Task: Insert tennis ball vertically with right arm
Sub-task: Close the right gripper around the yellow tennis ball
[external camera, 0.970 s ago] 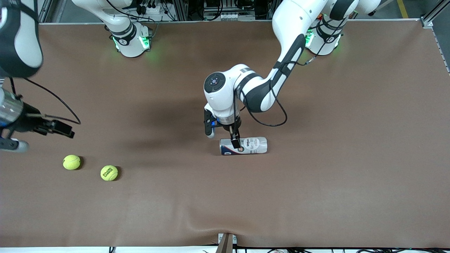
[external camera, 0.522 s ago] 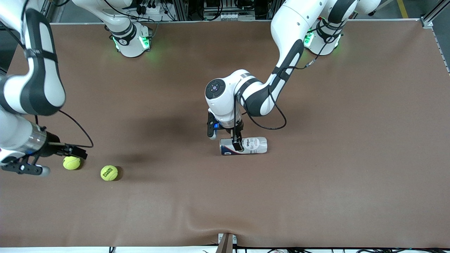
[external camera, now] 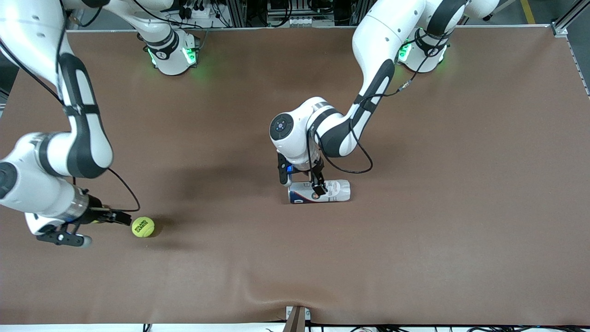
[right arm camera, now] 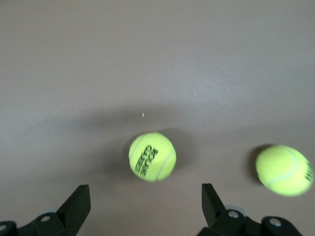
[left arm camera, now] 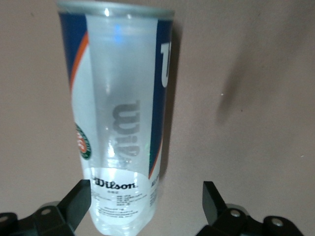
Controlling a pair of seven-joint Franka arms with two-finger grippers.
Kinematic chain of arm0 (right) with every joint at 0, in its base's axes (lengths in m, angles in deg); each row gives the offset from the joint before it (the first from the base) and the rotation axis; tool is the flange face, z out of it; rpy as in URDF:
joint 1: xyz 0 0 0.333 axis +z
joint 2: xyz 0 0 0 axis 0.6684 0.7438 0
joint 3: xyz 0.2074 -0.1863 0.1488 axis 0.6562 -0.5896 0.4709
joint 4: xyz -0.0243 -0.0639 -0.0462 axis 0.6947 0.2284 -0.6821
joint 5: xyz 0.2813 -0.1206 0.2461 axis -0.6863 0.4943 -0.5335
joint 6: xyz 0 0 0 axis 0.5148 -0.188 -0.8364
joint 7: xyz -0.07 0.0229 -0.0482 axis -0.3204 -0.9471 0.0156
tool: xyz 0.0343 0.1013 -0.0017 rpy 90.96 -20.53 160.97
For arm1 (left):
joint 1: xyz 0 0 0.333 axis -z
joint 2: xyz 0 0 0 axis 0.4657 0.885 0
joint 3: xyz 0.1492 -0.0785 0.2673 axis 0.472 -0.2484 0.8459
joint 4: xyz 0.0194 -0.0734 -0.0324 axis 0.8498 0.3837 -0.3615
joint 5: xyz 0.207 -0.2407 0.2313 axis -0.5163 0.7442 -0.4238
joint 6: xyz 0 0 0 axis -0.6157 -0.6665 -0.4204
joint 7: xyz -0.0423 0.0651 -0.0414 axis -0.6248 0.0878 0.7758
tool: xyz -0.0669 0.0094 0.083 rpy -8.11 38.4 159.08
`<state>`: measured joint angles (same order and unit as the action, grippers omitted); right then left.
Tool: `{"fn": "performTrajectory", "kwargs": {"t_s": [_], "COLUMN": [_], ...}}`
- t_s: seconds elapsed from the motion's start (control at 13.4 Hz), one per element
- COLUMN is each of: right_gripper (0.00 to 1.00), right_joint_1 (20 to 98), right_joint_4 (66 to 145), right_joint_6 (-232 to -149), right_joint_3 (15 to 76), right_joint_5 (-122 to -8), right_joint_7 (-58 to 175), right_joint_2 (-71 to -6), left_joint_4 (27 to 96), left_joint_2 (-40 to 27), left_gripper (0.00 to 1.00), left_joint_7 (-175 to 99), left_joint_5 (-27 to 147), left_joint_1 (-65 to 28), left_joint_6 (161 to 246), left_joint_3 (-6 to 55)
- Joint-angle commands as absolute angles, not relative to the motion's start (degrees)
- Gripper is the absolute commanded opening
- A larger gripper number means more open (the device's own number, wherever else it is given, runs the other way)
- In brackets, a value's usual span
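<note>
We see the right gripper (external camera: 120,216) with fingers spread over one tennis ball (right arm camera: 152,156) near a second tennis ball (external camera: 143,227), while the left gripper (external camera: 309,184), also spread, straddles the lying tube (external camera: 319,191).

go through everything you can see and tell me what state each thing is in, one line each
Tennis ball can: lying on its side mid-table, not gripped.
Left claw: open, low over the can, one finger on either side.
Right claw: open, above one tennis ball, not gripping.
Second tennis ball: loose on the table beside the right claw.
Table: brown cover, wrinkled near the front edge.
</note>
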<state>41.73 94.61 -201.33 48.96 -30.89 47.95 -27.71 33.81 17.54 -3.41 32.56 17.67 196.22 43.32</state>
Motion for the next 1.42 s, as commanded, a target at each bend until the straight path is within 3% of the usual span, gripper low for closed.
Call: {"fn": "performTrajectory", "kwargs": {"t_s": [0.0,1.04,1.19,1.34], "right_gripper": [1.0,1.0,0.92,0.91], "right_joint_1": [41.68,42.47,42.47,42.47], "right_joint_4": [93.6,93.78,93.78,93.78], "right_joint_6": [-205.81,-211.89,-211.81,-211.81], "right_joint_3": [49.23,49.23,49.23,49.23], "right_joint_5": [-30.71,-30.71,-30.71,-30.71], "right_joint_7": [47.78,47.61,47.61,47.61], "right_joint_2": [-23.6,-16.29,-16.29,-16.29], "left_joint_4": [32.49,32.22,32.31,32.4], "left_joint_2": [18.91,22.61,22.61,22.52], "left_gripper": [1.0,1.0,1.0,1.0], "left_joint_7": [-4.7,-5.06,-4.97,-5.06], "left_joint_5": [33.25,31.05,29.91,29.91], "left_joint_1": [18.39,19.09,19.18,19.18], "left_joint_6": [194.72,194.36,194.28,194.1], "left_joint_3": [45.74,47.42,47.5,47.68]}}
